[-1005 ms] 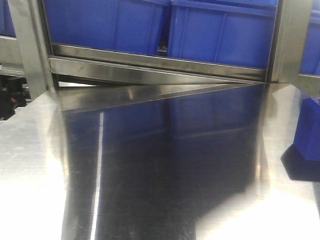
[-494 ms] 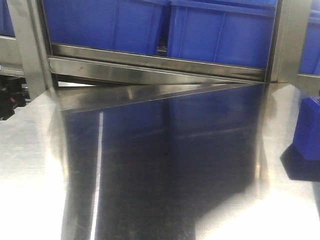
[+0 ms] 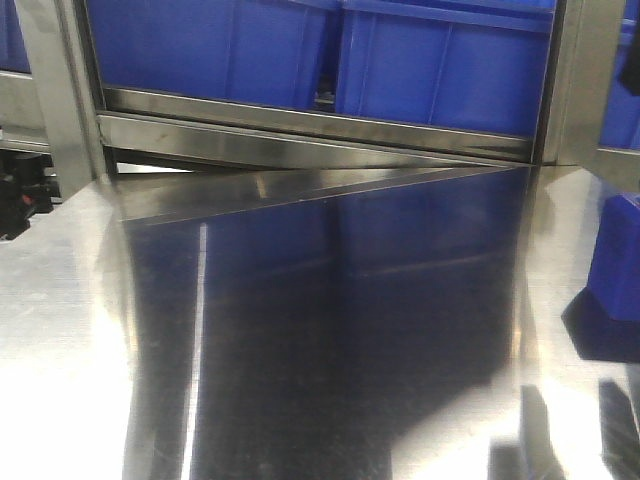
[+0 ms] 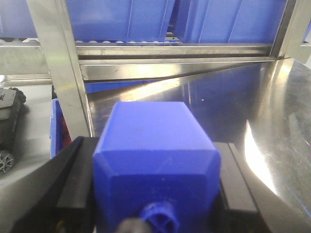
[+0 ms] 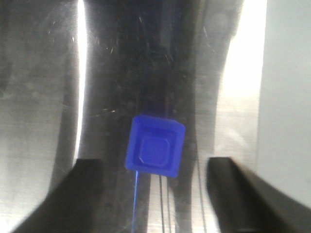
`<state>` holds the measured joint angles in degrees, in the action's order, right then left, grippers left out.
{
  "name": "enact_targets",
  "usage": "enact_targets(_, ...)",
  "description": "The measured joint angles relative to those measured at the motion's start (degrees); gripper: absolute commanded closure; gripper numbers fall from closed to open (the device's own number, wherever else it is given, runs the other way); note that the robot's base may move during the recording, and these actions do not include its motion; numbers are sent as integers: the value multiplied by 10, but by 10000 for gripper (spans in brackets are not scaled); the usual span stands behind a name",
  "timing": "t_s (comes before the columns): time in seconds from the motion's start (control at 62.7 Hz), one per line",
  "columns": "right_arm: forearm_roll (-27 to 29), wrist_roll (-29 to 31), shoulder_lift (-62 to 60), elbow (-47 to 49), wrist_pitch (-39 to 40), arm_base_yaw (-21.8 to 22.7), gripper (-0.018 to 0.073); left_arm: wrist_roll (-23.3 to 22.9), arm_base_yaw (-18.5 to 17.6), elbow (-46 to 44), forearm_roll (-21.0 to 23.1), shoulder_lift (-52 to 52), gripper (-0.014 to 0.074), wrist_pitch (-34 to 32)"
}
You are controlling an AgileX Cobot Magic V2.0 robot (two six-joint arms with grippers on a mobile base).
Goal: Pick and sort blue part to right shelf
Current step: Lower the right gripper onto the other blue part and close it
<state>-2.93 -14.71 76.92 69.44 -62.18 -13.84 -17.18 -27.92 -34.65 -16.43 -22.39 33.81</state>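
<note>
My left gripper [image 4: 154, 145] clenched on blue part [image 4: 155, 167], black fingers [image 4: 73, 187] pressed to both flanks, knob toward wrist camera. Steel tabletop [image 4: 272, 126] beyond. Ahead, shelf [image 3: 300, 125] front bar, blue bins [image 3: 440, 70] sitting behind it. Farther right, second blue part [image 5: 155, 145] stands on tabletop, seen from above between spread fingers of my right gripper [image 5: 154, 165], untouched.

Blue part [image 4: 155, 160] solid blue; bins [image 3: 440, 70] blue; right shelf [image 3: 300, 125], tabletop [image 3: 60, 330] shiny silver.
</note>
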Motion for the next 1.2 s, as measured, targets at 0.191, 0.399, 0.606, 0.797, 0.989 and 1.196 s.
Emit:
enact_targets(0.191, 6, -23, 29, 5, -5, -4, -45, 0, 0, 0, 0, 0, 302, 0)
enact_targets(0.399, 6, -46, 72, 5, -16, -4, -45, 0, 0, 0, 0, 0, 302, 0)
enact_targets(0.606, 4, -47, 106, -29, 1, -4, -45, 0, 0, 0, 0, 0, 302, 0)
enact_targets(0.797, 4, -48, 132, -80, 66, -4, -42, 0, 0, 0, 0, 0, 302, 0)
enact_targets(0.989, 3, -48, 147, -90, 121, -4, -25, 0, 0, 0, 0, 0, 302, 0)
enact_targets(1.196, 1, -50, 148, -90, 130, -4, 186, 0, 0, 0, 0, 0, 302, 0)
